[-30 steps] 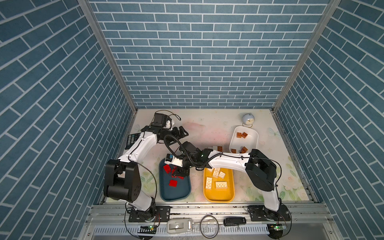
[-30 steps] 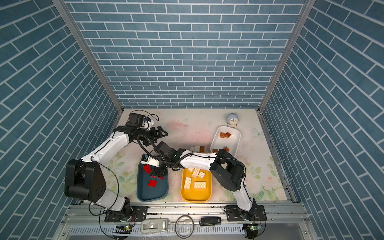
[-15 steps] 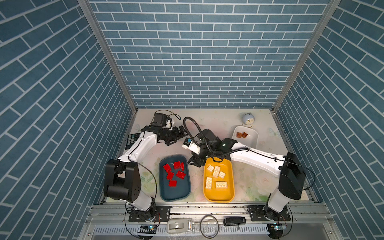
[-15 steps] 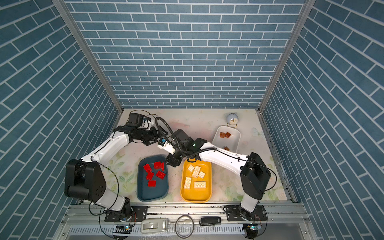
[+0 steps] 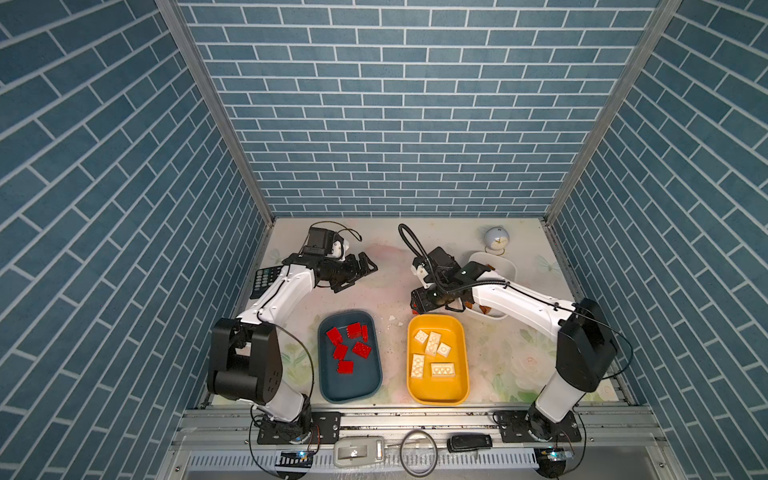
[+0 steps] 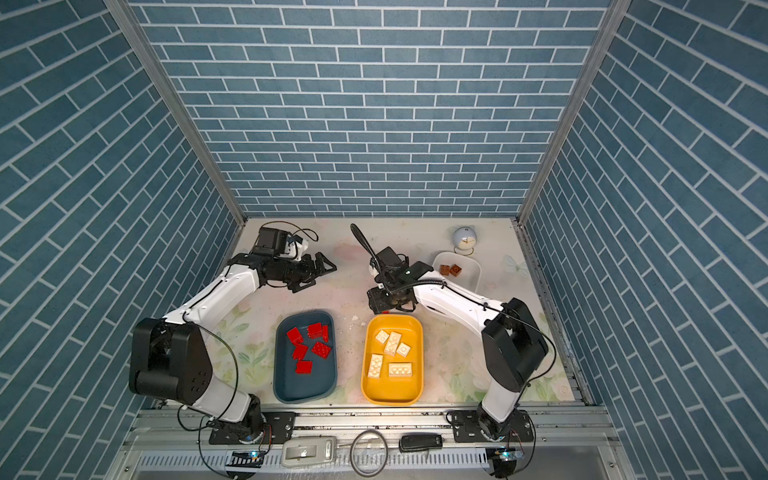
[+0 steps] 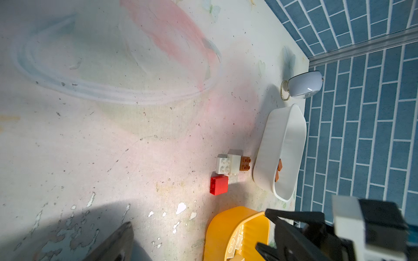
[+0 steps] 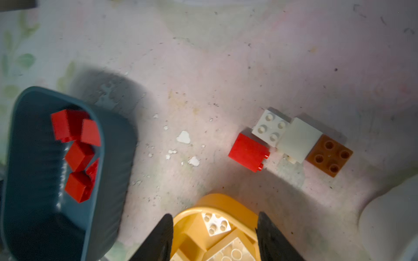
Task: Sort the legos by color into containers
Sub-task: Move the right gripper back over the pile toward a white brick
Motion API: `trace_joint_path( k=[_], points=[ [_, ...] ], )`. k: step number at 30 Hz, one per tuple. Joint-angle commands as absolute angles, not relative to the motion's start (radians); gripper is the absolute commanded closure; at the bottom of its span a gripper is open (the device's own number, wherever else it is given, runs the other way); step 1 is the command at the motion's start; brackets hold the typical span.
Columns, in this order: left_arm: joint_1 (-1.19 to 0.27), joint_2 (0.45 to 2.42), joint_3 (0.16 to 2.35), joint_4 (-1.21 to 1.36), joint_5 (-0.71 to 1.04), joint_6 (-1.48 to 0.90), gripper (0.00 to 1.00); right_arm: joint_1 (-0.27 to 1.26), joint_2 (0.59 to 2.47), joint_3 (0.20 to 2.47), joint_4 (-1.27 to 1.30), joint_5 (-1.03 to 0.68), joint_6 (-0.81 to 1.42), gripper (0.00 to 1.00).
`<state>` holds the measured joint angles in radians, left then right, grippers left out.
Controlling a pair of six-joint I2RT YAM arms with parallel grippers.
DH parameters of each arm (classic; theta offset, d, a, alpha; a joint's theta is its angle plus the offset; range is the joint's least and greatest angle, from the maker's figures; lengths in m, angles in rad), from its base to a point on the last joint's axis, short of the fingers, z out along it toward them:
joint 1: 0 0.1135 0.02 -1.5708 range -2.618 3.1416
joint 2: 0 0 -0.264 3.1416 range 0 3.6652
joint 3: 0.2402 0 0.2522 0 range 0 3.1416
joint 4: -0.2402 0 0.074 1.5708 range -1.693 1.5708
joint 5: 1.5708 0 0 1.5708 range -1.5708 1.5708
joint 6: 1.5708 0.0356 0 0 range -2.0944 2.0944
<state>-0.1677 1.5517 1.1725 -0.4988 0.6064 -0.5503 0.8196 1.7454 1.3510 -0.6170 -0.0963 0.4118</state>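
Legos are lying mostly sorted. We are seeing five cream bricks (image 5: 432,344) inside the yellow tray (image 5: 436,392) and six red bricks (image 5: 362,349) in the dark blue tray (image 5: 353,386) just left of the yellow tray. Brown bricks (image 6: 451,270) are sitting in the white tray (image 6: 471,276), behind the yellow tray and to its right.

Four more are lying loose on the table (image 5: 395,257) just beyond the yellow tray's far end. A loose red brick (image 8: 248,151) is lying just beside a studded cream brick (image 8: 270,127). That one is touching a smooth-sided cream brick (image 8: 298,140), which is touching a loose brown brick (image 8: 329,156).

Our right gripper (image 8: 214,214) is hovering at the yellow tray's far end, jaws partly apart with nothing between them. Our left gripper (image 5: 365,270) is hanging well behind and left of the yellow tray, jaws spread wide, carrying nothing.
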Motion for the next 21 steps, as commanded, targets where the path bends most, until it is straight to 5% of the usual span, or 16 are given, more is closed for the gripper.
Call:
trace_joint_path(
  k=[1, 21],
  points=[
    [-0.161, 1.559, 1.164, -0.500, 0.611, -0.545, 0.01, 0.821, 1.827, 1.406, -0.623, 0.007, 0.565, 0.40],
    [-0.161, 1.566, 1.161, -0.496, 0.611, -0.541, 0.02, 0.799, 2.106, 1.581, -0.644, 0.074, 0.604, 0.40]
  ],
)
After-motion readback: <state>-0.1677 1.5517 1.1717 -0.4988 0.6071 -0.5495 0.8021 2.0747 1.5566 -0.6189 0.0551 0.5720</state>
